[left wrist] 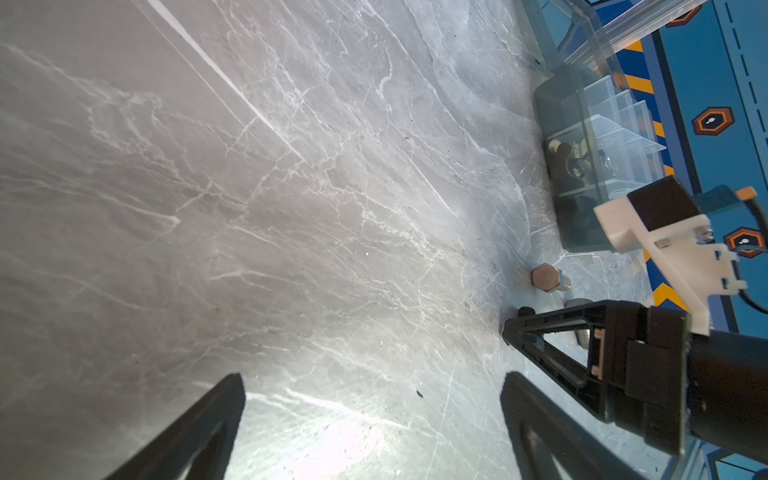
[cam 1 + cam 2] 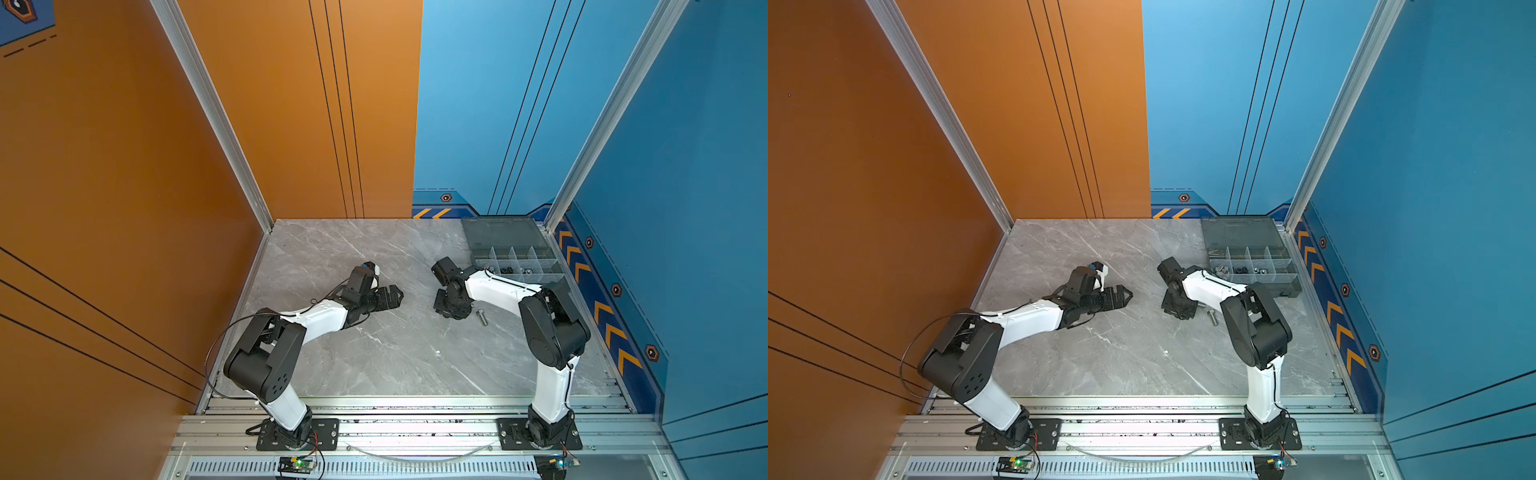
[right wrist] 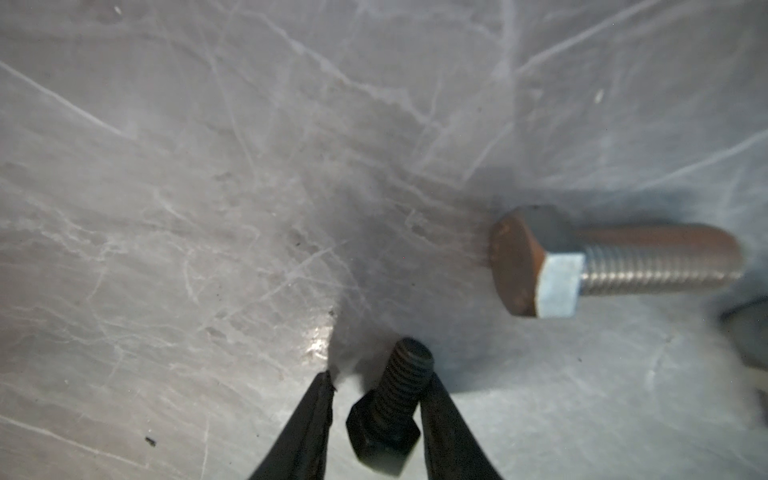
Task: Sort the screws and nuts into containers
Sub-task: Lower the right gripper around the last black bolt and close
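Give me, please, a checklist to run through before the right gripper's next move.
1. Black hex bolt sits inside the right gripper: ok.
2. Both fingers touch that bolt: not ok, a gap shows on one side.
3. Silver hex bolt lies apart from the gripper: ok.
4. Organizer box has its lid open: ok.
5. Left gripper open and out of the way: ok.
6. Which of the compartments takes the black bolt: cannot tell.
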